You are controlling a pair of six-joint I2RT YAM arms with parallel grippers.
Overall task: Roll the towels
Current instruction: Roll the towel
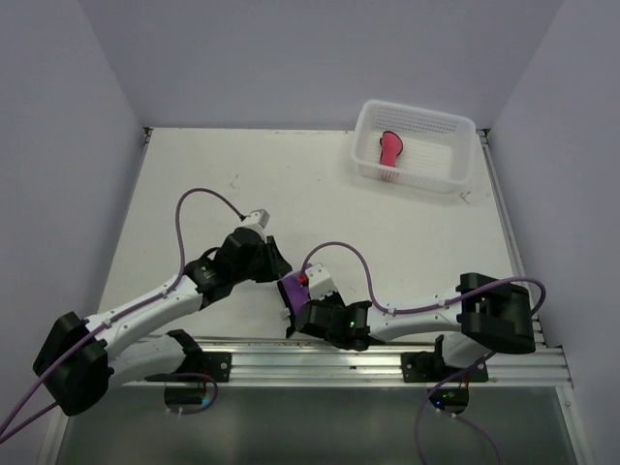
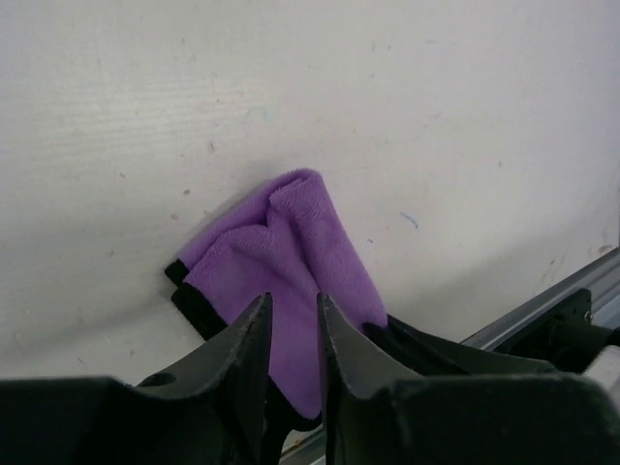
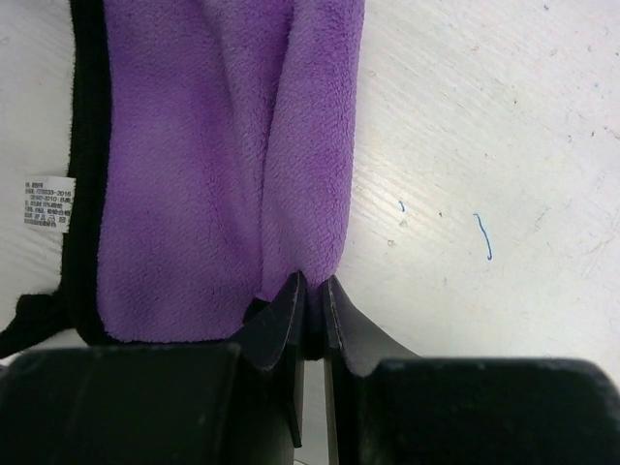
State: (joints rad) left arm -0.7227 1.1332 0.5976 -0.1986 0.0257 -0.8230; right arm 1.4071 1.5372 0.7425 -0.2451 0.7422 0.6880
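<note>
Right gripper (image 3: pixel 308 291) is pinched nearly closed on the rolled edge of the purple towel (image 3: pixel 213 174), fingertips clamping the fold right at the near end. Left gripper (image 2: pixel 294 320) has a narrow gap between its fingers, poised over the same towel's near part; can't tell if it's actually gripping cloth or just hovering above it. Towel sits on the table (image 1: pixel 291 194) near the front rail, between the two grippers, black trim along one side with a white tag (image 3: pixel 48 201). Its partial roll runs lengthwise straight away from the right gripper, so the fold axis lines up with that claw. Both arms are at the towel; right is the one with the hold. Pink-red towel (image 1: pixel 389 147) already lies in the white basket (image 1: pixel 463 126) at the far right, well apart.
</note>
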